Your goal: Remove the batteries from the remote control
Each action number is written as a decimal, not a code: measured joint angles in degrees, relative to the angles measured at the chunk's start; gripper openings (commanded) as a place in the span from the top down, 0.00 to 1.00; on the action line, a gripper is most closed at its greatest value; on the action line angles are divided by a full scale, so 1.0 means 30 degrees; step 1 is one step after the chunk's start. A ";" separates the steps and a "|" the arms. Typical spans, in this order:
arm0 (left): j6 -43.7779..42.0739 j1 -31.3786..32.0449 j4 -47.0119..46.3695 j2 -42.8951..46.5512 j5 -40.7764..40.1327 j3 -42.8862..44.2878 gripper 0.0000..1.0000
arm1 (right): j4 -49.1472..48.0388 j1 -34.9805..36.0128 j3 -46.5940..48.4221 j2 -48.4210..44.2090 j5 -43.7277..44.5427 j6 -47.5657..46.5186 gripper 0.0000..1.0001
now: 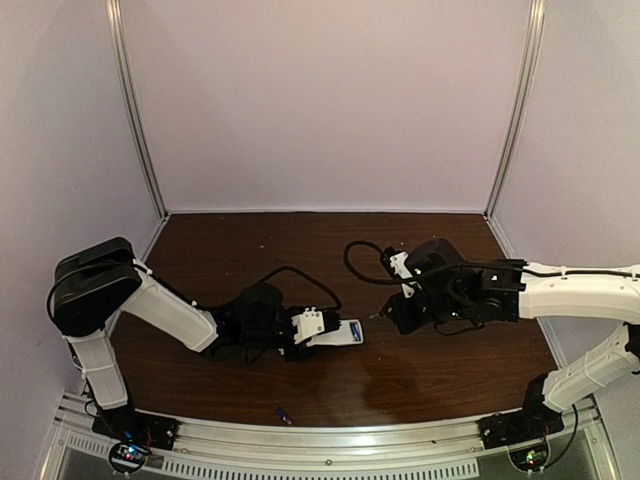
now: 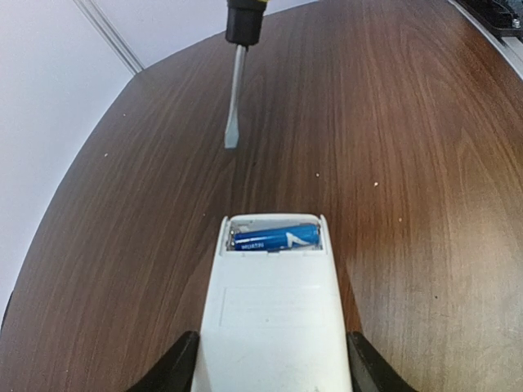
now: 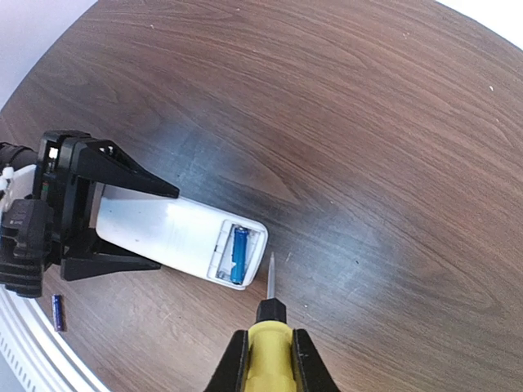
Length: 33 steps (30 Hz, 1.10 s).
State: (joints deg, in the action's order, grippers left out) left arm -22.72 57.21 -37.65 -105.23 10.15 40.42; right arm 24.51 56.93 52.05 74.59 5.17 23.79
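- From the top camera, you had the left tool (image 1: pixel 318 328) low over the desk (image 1: pixel 420 380). Its jaws were partly spread and closed on the sides of the remote control (image 1: pixel 342 333). The remote control lay flat near the desk's middle, its free end toward the right arm.
- In that same view your right tool (image 1: pixel 392 316) sat just right of the remote control, apart from it. What it carried was too small to make out there. A loose battery (image 1: pixel 284 413) lay alone near the front rail, well apart from both tools.
- From the left wrist camera, your left tool (image 2: pixel 272 335) gripped both long sides of the remote control (image 2: pixel 274 286). The compartment (image 2: pixel 245 222) at its far end stood uncovered, with one blue battery (image 2: pixel 276 239) lying crosswise inside. The flat tip of the screwdriver (image 2: pixel 234 98) hung beyond that end, not touching it.
- From the right wrist camera, your right tool (image 3: pixel 270 335) was clamped tight on the yellow handle of the screwdriver (image 3: pixel 270 312). The blade pointed at the desk (image 3: pixel 376 163) just beside the compartment's corner.
- There the blue battery (image 3: pixel 239 255) sat in the remote control (image 3: pixel 163 233), and the loose battery (image 3: pixel 57 312) lay on the desk near the left tool (image 3: pixel 69 216).
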 measured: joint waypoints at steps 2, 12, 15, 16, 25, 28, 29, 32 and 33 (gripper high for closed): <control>-0.0066 0.0000 0.0000 0.0000 0.0080 0.0000 1.00 | -0.0240 -0.0087 -0.0022 -0.0029 -0.0299 -0.0277 1.00; -0.0408 0.0000 -0.0007 0.0000 0.0466 0.0000 1.00 | -0.2186 -0.0896 -0.1865 -0.0138 -0.2433 -0.1042 1.00; -0.0481 0.0000 -0.0007 0.0000 0.0525 0.0000 1.00 | -0.2579 -0.1260 -0.2208 -0.0153 -0.3118 -0.1122 1.00; -0.0488 0.0000 -0.0007 0.0000 0.0546 0.0000 1.00 | -0.2769 -0.1392 -0.2280 -0.0153 -0.3315 -0.1180 1.00; -0.0619 0.0000 -0.0007 0.0000 0.0634 0.0000 1.00 | -0.4277 -0.2047 -0.2863 -0.0080 -0.4787 -0.1362 1.00; -0.0619 0.0000 0.0000 0.0000 0.0714 0.0000 1.00 | -0.4575 -0.2098 -0.2871 -0.0073 -0.5136 -0.1355 1.00; -0.0619 0.0000 -0.0007 0.0000 0.0736 0.0000 1.00 | -0.4670 -0.2098 -0.2871 -0.0073 -0.5253 -0.1355 1.00; -0.0619 0.0000 -0.0007 0.0000 0.0801 0.0000 1.00 | -0.4830 -0.2098 -0.2871 -0.0051 -0.5501 -0.1341 1.00; -0.0619 0.0000 -0.0007 0.0000 0.0831 0.0000 1.00 | -0.4918 -0.2106 -0.2871 0.0000 -0.5559 -0.1341 1.00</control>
State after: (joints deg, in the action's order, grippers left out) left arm -24.58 57.21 -37.67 -105.23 12.64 40.42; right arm 9.76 50.61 43.44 74.59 -11.51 19.77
